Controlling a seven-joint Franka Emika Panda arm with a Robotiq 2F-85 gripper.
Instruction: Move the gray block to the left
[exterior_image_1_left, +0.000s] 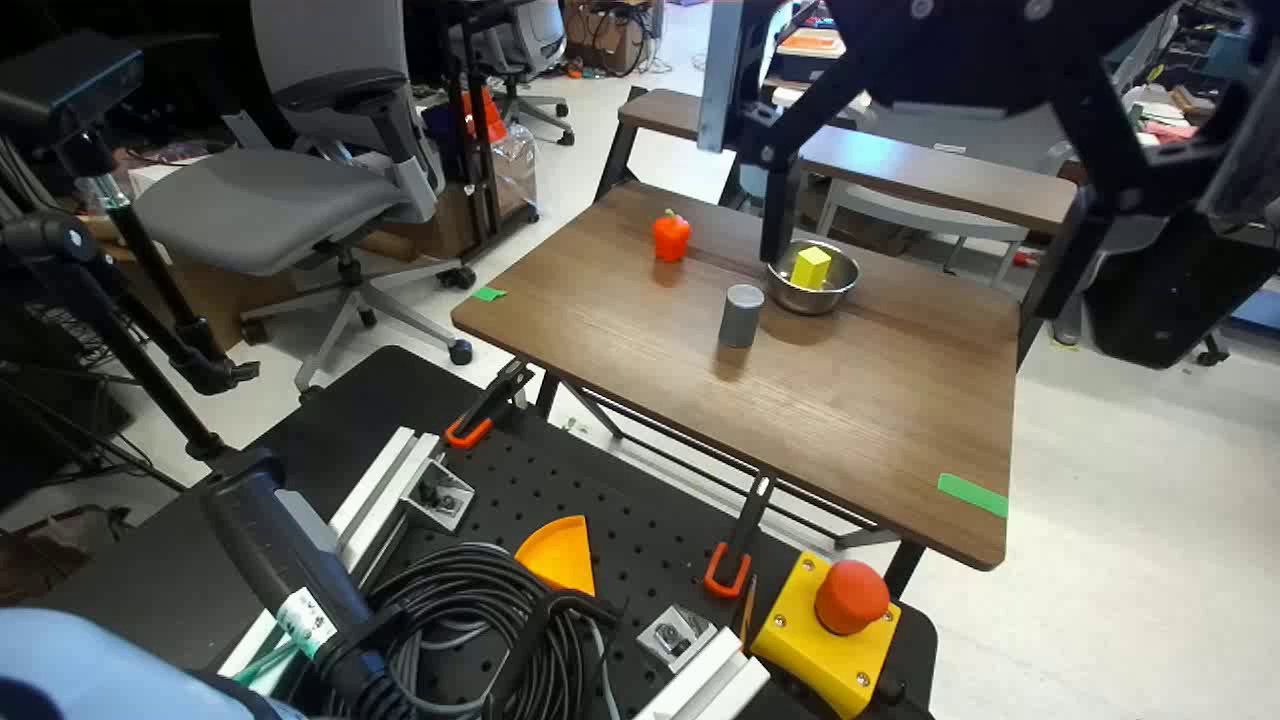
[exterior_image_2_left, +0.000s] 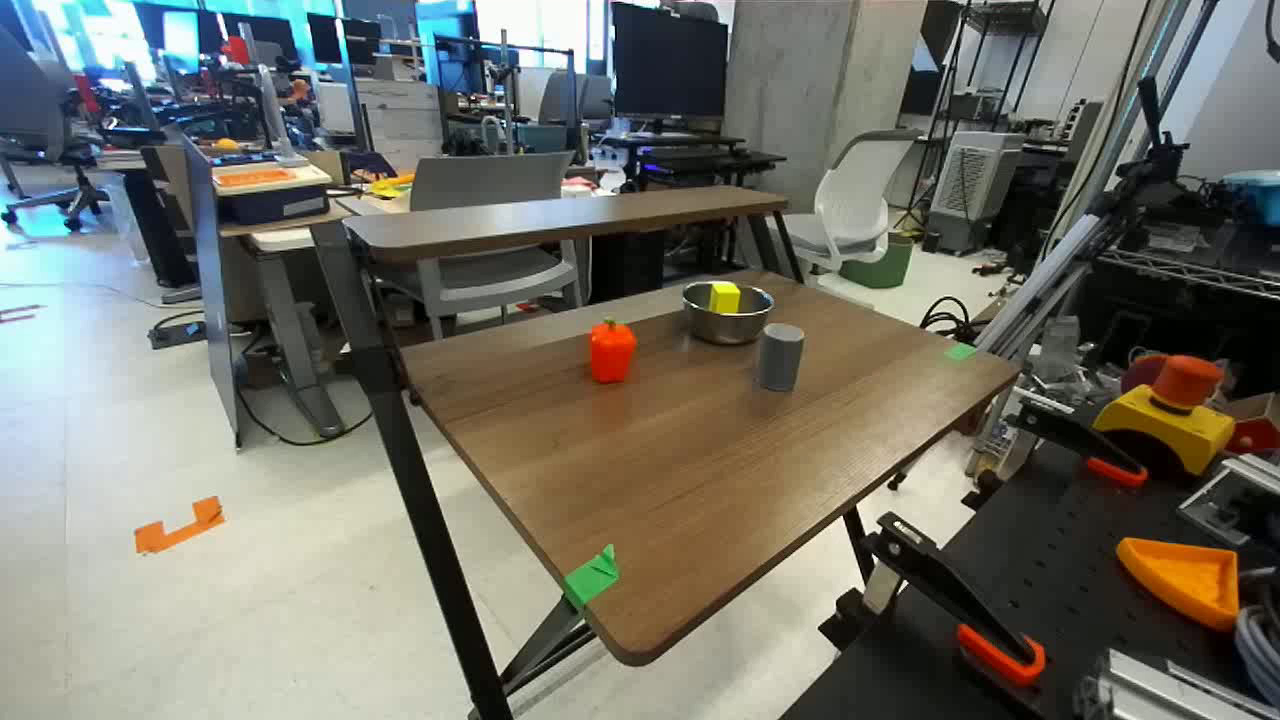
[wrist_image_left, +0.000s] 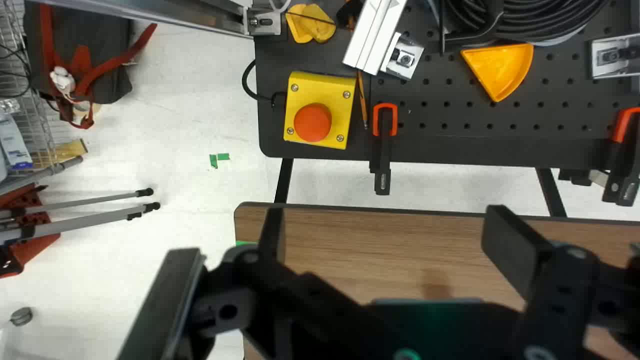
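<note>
Sharing one table (exterior_image_2_left: 650, 470): one gray block (exterior_image_2_left: 780, 360), one pepper (exterior_image_2_left: 612, 353), one bowl (exterior_image_2_left: 728, 328).

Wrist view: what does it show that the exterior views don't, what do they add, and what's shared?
Wrist view only: rounded yellow pieces at its top edge.
Exterior views only: the upright gray block, the orange-red pepper, and the metal bowl with a yellow block in it.
Shared: the wooden table, emergency stop and orange wedge; the open gripper shows in the wrist view and in an exterior view.
</note>
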